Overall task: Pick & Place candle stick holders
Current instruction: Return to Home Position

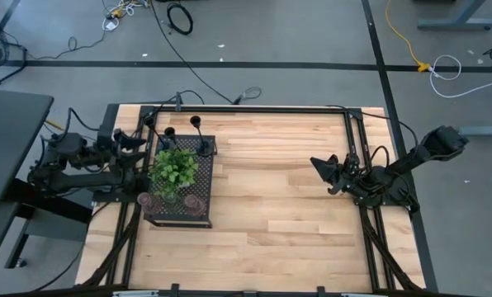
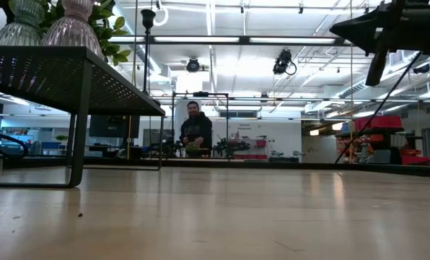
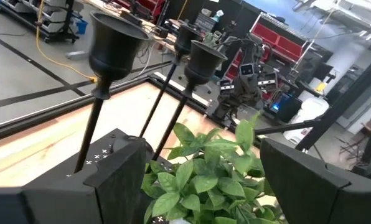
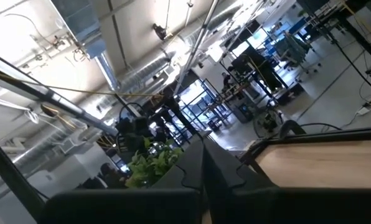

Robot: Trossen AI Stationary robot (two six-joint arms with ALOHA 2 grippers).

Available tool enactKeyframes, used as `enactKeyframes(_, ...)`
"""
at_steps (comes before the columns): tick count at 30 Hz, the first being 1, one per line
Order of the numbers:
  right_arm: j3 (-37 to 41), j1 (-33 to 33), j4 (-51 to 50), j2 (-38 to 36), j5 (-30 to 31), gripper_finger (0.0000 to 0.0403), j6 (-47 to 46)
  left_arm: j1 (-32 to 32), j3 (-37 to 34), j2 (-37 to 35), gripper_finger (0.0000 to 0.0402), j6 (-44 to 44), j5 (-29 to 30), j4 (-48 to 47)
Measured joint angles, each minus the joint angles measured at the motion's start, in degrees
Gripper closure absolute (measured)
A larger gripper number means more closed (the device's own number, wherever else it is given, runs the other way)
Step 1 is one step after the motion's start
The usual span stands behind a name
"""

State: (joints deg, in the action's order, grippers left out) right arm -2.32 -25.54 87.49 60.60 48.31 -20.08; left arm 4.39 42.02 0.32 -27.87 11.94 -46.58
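Three black candle stick holders (image 3: 114, 43) with thin stems stand on the far part of a black perforated stand (image 1: 180, 216); one round base (image 1: 205, 149) shows. Squat glass holders (image 1: 195, 200) (image 2: 76, 22) sit on the stand's near part. My left gripper (image 1: 143, 161) (image 3: 198, 149) is open at the stand's left edge, pointing level over it, and touches nothing. The black holders rise just beyond its fingers. My right gripper (image 1: 319, 165) (image 4: 204, 155) is shut and holds nothing; it hangs above the table's right half, far from the stand.
A green leafy plant (image 1: 174, 169) (image 3: 198, 174) stands in the middle of the stand, right in front of my left gripper. Bare wood lies between the stand and my right arm. A person (image 2: 195, 130) stands in the room behind the table.
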Motion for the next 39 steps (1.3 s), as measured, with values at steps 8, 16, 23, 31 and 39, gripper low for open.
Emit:
enactKeyframes(8,0.21,0.0,-1.82,-0.4,-0.58,0.0392,0.0,-0.12,0.92,1.09,0.0087,0.04,1.21,0.7)
enactKeyframes(16,0.21,0.0,-6.02,-3.19,-1.36,0.0392,0.0,-0.06,0.96,0.46,0.0087,0.03,-1.03,-14.87)
enactKeyframes(23,0.21,0.0,-9.83,-6.71,-1.35,0.0392,0.0,-0.06,0.8,-0.07,0.0087,0.03,-1.68,-34.36)
enactKeyframes(31,0.21,0.0,-13.66,-12.65,-1.35,0.0392,0.0,-0.18,0.83,-0.07,0.0087,0.02,-2.13,-28.04)
enactKeyframes(39,0.21,0.02,-15.06,-18.27,-1.31,0.0392,0.0,-1.08,0.53,-0.09,0.0087,0.06,-1.73,-13.92)
